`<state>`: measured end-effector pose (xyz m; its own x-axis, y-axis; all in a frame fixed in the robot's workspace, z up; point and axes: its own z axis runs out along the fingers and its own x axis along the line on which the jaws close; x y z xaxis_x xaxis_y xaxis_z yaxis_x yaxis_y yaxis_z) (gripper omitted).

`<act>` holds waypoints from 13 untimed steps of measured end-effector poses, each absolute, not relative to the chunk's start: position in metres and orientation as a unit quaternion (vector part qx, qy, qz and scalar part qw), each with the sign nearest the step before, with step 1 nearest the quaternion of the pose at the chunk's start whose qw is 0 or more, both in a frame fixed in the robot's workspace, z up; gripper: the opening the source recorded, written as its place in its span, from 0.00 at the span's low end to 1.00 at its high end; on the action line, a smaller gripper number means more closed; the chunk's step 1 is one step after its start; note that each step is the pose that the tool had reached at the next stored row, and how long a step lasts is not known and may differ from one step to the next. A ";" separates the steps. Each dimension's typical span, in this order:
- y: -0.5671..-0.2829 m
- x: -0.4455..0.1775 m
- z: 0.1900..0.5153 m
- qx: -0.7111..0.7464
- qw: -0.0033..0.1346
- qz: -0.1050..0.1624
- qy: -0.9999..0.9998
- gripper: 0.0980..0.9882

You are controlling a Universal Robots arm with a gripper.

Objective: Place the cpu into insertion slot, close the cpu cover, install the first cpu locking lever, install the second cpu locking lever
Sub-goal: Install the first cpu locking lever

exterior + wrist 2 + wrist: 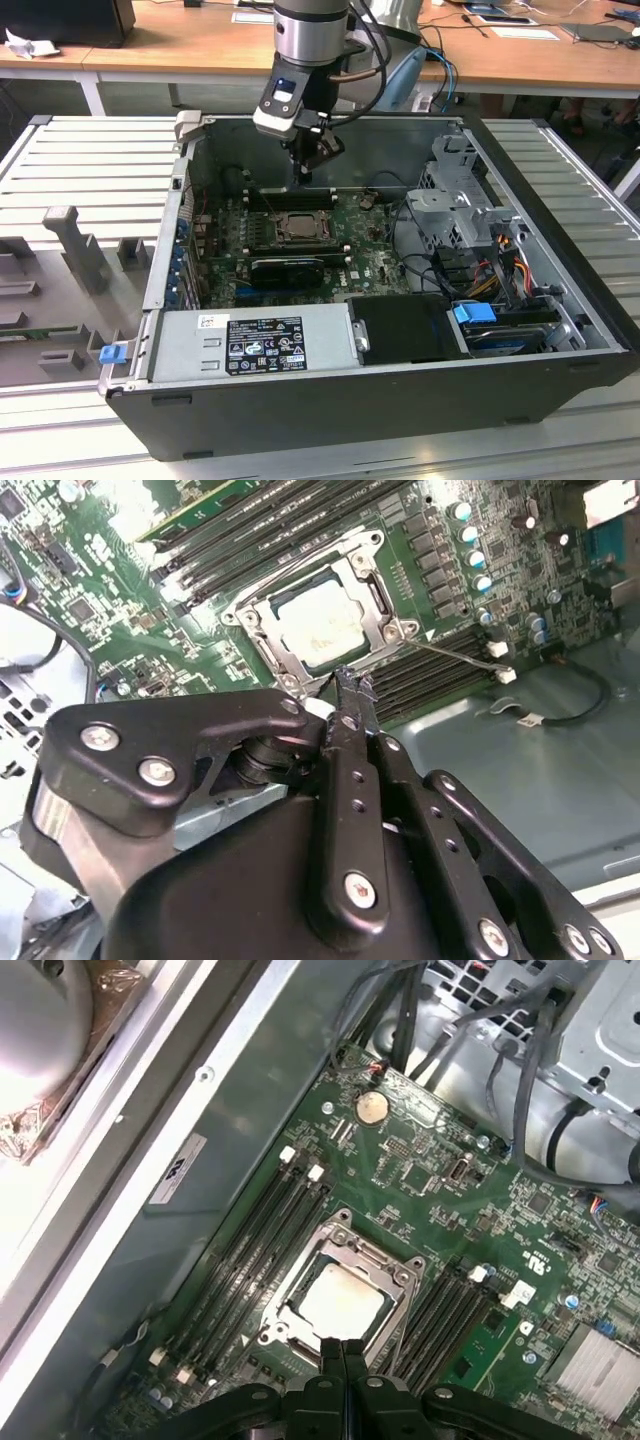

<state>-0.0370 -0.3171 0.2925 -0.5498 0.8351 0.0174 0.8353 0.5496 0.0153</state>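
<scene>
Second wrist view puts the gripper (350,685) just off one corner of the socket, its two black fingers (345,780) pressed together with nothing visible between them. In the first wrist view the gripper (342,1345) meets tip to tip at the near edge of the cpu cover (375,1257); whether the tips touch the metal I cannot tell.

The cpu (340,1300) lies flat in the insertion slot (295,1292), its pale face framed by the silver cover, which lies down over it. A thin metal rod (460,658) runs out from one corner of the cover across the memory slots (440,670); its latch end is hard to make out.

As for writing, a small white label (178,1170) sits on the grey case wall, and white print dots the green motherboard (440,1200). In the exterior view a black-and-white label (265,345) covers the power supply's face.

A coin cell (371,1108) lies beyond the socket, and dark cables (520,1080) hang in front of the metal drive cage (600,1030). A finned heatsink (595,1365) is cut off at the frame's edge.

From outside, the gripper (305,175) hangs inside the open computer case (560,230), above the cpu (298,226), with a long black card (288,268) nearer the camera and a blue clip (473,312) toward the exterior view's right.
</scene>
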 end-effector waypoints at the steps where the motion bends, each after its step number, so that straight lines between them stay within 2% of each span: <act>1: -0.317 -0.037 0.292 -0.468 0.004 -0.011 -0.884 0.01; 13: -0.317 -0.037 0.292 -0.389 0.005 -0.010 -0.921 0.01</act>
<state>-0.0370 -0.3171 0.2925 -0.6973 0.7166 0.0174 0.7168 0.6971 0.0153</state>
